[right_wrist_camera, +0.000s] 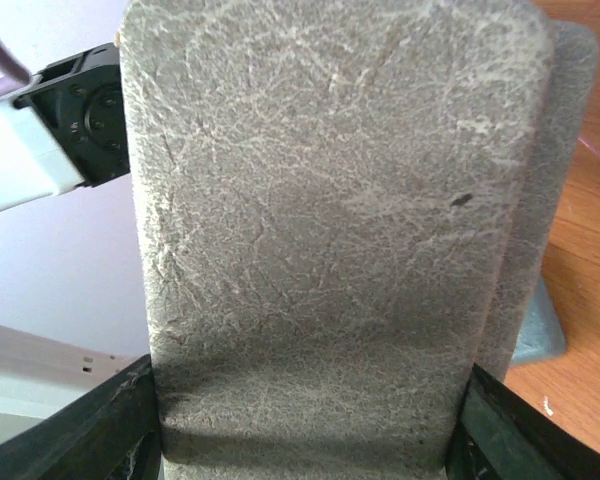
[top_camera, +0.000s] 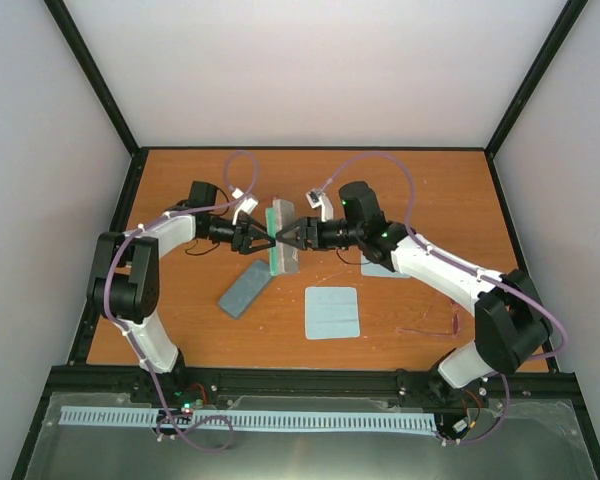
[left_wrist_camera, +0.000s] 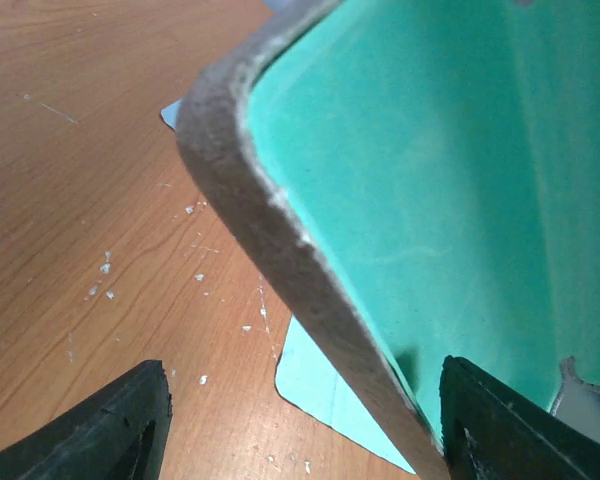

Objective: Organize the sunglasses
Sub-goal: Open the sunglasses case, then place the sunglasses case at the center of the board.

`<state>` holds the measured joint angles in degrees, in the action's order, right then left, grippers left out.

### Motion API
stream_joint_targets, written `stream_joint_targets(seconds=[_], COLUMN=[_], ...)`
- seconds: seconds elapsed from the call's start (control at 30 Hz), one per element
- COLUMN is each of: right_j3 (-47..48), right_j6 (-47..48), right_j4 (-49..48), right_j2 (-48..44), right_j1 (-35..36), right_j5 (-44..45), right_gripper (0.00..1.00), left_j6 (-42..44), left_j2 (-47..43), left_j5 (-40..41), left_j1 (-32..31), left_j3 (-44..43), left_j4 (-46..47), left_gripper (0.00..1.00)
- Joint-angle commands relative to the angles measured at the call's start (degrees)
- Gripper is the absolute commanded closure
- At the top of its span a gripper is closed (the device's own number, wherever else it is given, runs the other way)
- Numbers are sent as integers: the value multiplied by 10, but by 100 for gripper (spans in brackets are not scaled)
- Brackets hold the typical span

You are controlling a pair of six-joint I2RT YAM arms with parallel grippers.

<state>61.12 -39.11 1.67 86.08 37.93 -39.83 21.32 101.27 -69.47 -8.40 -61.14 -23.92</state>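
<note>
A grey case (top_camera: 283, 240) with a green lining stands on edge, open, at the table's middle, between both grippers. My right gripper (top_camera: 290, 237) is shut across the case's grey outer shell (right_wrist_camera: 330, 230), one finger on each side. My left gripper (top_camera: 263, 240) is open; the case's rim (left_wrist_camera: 280, 240) runs between its fingers, and one finger (left_wrist_camera: 510, 430) lies against the green lining (left_wrist_camera: 430, 170). The sunglasses (top_camera: 435, 327) show only as a faint red-pink wire outline on the table at the right, near the right arm's elbow.
A blue-grey case (top_camera: 245, 288) lies closed left of centre. A pale blue cloth (top_camera: 332, 312) lies in front of the grippers, and another cloth (top_camera: 380, 265) lies partly under the right arm. Black frame rails border the table.
</note>
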Motion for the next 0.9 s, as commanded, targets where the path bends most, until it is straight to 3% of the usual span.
stream_joint_targets(seconds=[0.0, 0.23, 0.4, 0.5, 0.67, 0.77, 0.87], right_j3=[23, 34, 57, 78, 104, 106, 109], right_j6=[-2, 27, 63, 75, 83, 80, 77], right_j4=[-85, 43, 113, 132, 149, 145, 139], right_j2=[-28, 12, 56, 86, 109, 111, 113], right_j1=[2, -48, -56, -61, -60, -60, -57], right_j5=[-46, -31, -37, -57, -79, -91, -102], right_gripper=[97, 97, 97, 97, 97, 97, 97], left_j6=[26, 17, 1, 4, 20, 37, 66], left_j2=[7, -8, -9, -6, -7, 0, 22], left_j5=[77, 84, 140, 153, 167, 188, 207], left_j1=[-4, 5, 7, 7, 6, 1, -10], left_j3=[2, -5, -21, -44, -78, -101, -132], left_j4=[8, 9, 31, 27, 24, 22, 2], left_gripper=[27, 20, 17, 24, 26, 33, 34])
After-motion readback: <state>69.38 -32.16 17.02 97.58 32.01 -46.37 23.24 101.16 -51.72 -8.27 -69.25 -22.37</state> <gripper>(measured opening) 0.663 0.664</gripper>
